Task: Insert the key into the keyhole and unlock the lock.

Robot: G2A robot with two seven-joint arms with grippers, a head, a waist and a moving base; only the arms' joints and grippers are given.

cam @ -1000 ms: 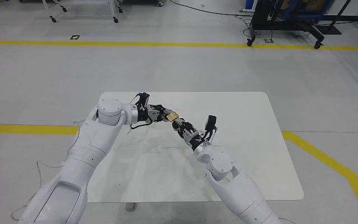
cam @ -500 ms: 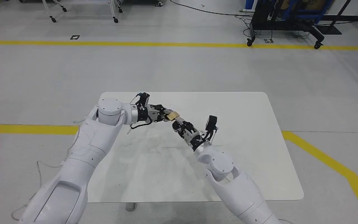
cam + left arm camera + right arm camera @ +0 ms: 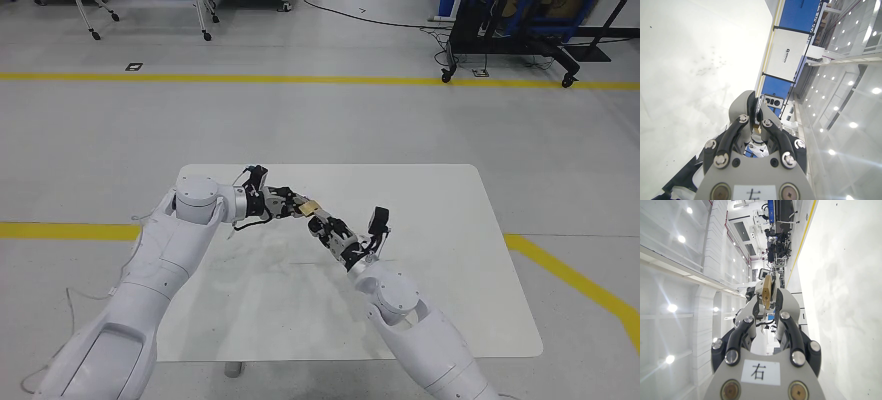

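1. Two grippers meet over the table, toward 11 o'clock from its centre in the top view. The lock is held in the air between them, off the surface.
2. At 9 o'clock of the lock, the left gripper has its fingers closed on it. Its wrist view shows a silver loop, which I take for the shackle, pinched between the pads, with a sliver of brass body beside it.
3. At 5 o'clock of the lock, the right gripper is part open around the key. In its wrist view a thin silver blade runs from between the fingers to the keyhole, which sits on the brass end face turned toward that arm.
4. The step in hand looks like the insertion itself. The blade is in the keyhole, which holds the key up, but I cannot tell how deep it sits.
5. The next move probably calls for a straight push along the blade's own line, toward 11 o'clock in the top view. The left arm would need to brace the lock against that push. The blade's flat must match the slot, and turning makes sense only once the key is fully seated.
6. The main risk is that a lock gripped in mid-air can pivot under the push, so a small misalignment may jam the tip. Turning too early could also twist the key inside the right fingers.
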